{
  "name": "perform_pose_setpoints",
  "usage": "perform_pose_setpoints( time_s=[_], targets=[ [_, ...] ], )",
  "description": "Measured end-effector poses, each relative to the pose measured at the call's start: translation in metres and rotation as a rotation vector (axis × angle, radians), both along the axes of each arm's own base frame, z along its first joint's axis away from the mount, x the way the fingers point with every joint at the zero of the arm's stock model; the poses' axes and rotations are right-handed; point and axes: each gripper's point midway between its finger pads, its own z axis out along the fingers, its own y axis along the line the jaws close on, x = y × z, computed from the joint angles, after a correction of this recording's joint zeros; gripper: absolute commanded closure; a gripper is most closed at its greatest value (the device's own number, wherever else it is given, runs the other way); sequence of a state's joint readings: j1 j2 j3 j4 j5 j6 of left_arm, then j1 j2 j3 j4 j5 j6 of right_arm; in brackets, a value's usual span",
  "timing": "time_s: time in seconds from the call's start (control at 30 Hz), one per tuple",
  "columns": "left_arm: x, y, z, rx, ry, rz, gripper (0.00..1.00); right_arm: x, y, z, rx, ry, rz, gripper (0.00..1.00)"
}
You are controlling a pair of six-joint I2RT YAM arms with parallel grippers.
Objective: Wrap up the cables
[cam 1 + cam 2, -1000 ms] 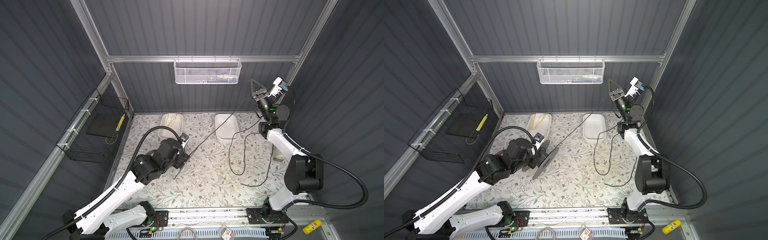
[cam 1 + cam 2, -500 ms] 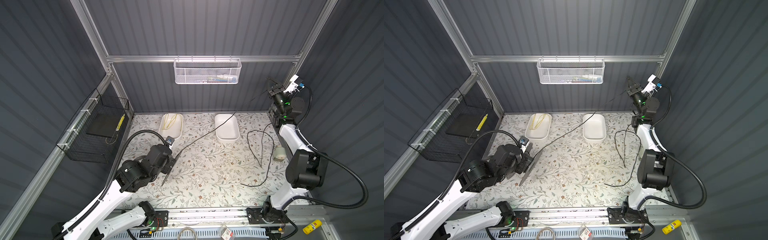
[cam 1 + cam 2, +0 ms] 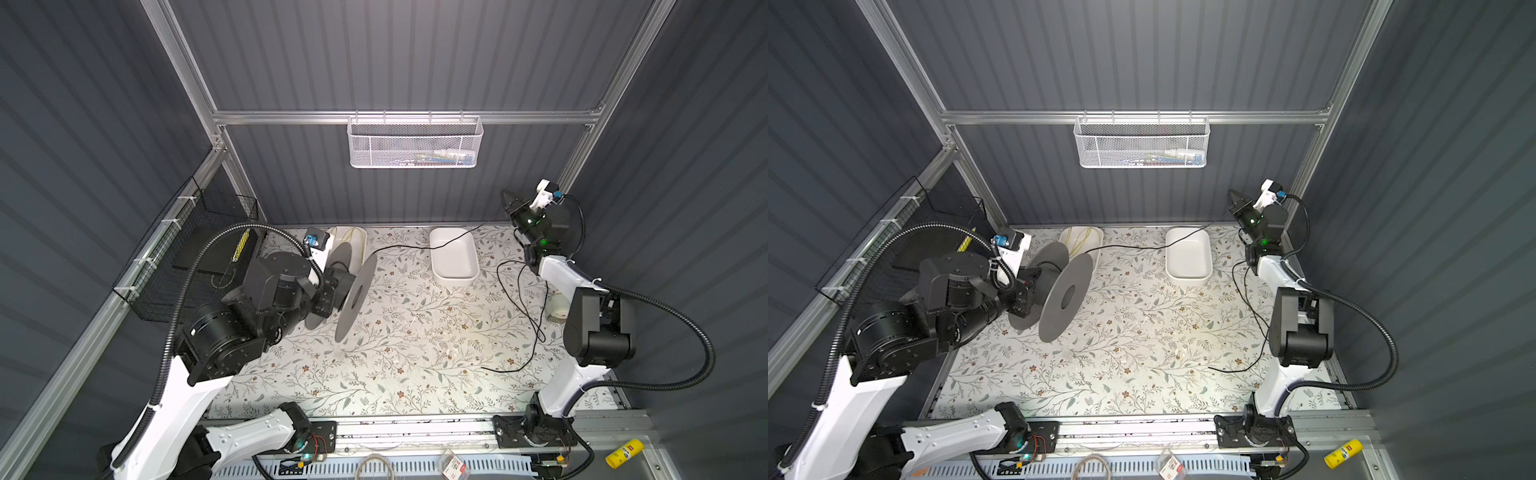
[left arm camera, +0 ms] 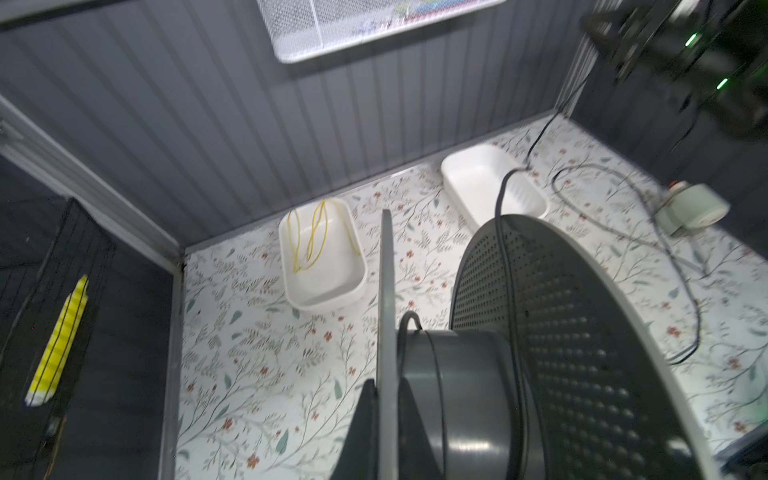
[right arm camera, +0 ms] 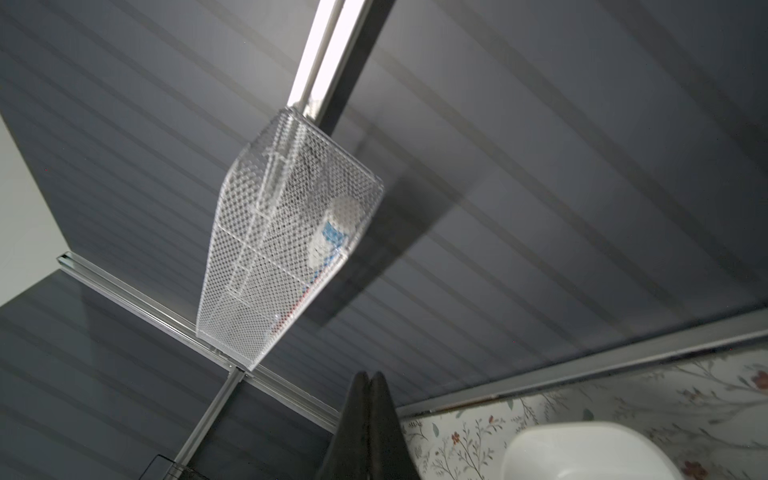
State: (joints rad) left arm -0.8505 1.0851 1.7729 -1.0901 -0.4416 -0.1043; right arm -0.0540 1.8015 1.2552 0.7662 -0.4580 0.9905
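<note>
In a top view the thin, floppy cable (image 3: 405, 246) runs from the reel (image 3: 355, 291) up to the right gripper (image 3: 505, 194), with slack loops on the mat (image 3: 415, 353). Left wrist: left gripper (image 4: 384, 386) clamped on the reel's rim. Right wrist: fingertips (image 5: 357, 407) squeezed together, probably pinching cable. Light, slippery stuff, so I'd grip near the taut stretch.

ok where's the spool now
On the left in both top views, the grey spool is clamped by the left gripper, just in front of the white tray holding the yellow cord.
</note>
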Motion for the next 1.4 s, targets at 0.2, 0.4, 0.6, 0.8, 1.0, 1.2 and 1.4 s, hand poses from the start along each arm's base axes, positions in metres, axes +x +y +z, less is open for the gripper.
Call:
perform_pose_setpoints(
  time_s=[0.2, 0.4, 0.6, 0.8, 1.0, 1.2, 1.4],
  targets=[
    [0.029, -0.047, 0.051, -0.098, -0.108, -0.068, 1.0, -0.03, 0.04, -0.062, -0.061, 0.117, 0.035, 1.0],
    [0.063, -0.085, 0.089, -0.158, -0.214, -0.075, 1.0, -0.078, 0.108, -0.108, -0.155, 0.182, 0.129, 1.0],
    [0.109, -0.093, 0.111, -0.202, -0.328, 0.033, 1.0, -0.151, 0.182, -0.106, -0.246, 0.122, 0.266, 1.0],
    [0.171, -0.071, 0.106, -0.176, -0.426, 0.247, 1.0, -0.227, 0.235, -0.06, -0.291, -0.039, 0.39, 1.0],
    [0.227, -0.064, 0.064, -0.069, -0.434, 0.394, 1.0, -0.298, 0.244, 0.002, -0.312, -0.214, 0.46, 1.0],
    [0.25, -0.059, -0.01, 0.117, -0.373, 0.458, 1.0, -0.338, 0.206, 0.072, -0.326, -0.368, 0.412, 1.0],
    [0.237, -0.045, -0.091, 0.275, -0.248, 0.445, 1.0, -0.338, 0.166, 0.139, -0.345, -0.469, 0.311, 1.0]
  ],
)
